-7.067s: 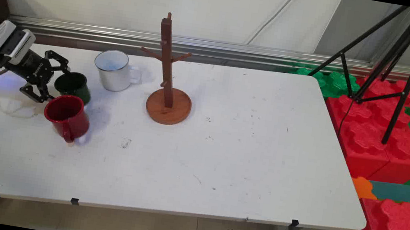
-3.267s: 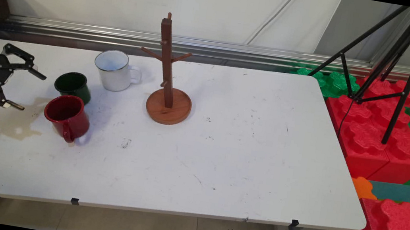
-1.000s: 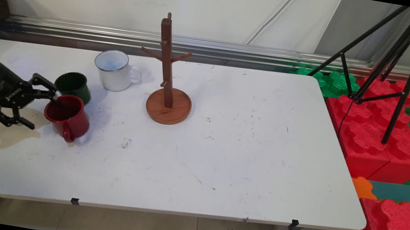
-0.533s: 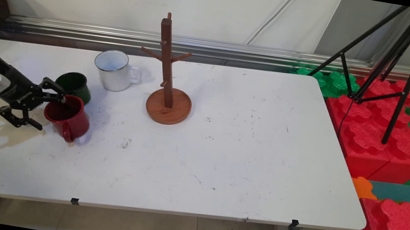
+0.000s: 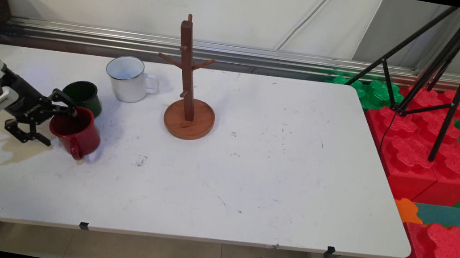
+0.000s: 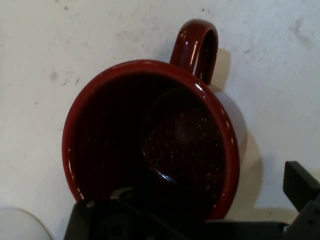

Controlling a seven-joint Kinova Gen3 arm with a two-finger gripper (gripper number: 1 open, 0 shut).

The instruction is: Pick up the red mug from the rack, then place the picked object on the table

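Main view: near the bench's [image 5: 249,185] left edge, the fingers [image 5: 71,111] straddle the red mug's [image 5: 78,134] rim, spread apart, not clamped.

Green mug [image 5: 83,97] and white mug [image 5: 127,78] close behind; bare table [image 5: 273,175] rightward.

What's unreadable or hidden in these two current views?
- Gripper: in the main view one finger reaches over the red mug rim, the other sits outside; contact with the wall isn't visible.
- Hand view: the linkage covers the mug's near rim, and both fingers are cut off by the bottom edge.
- Green mug: no handle shows, and its near side is hidden mainly by the red mug.
- White mug: its contents can't be made out.
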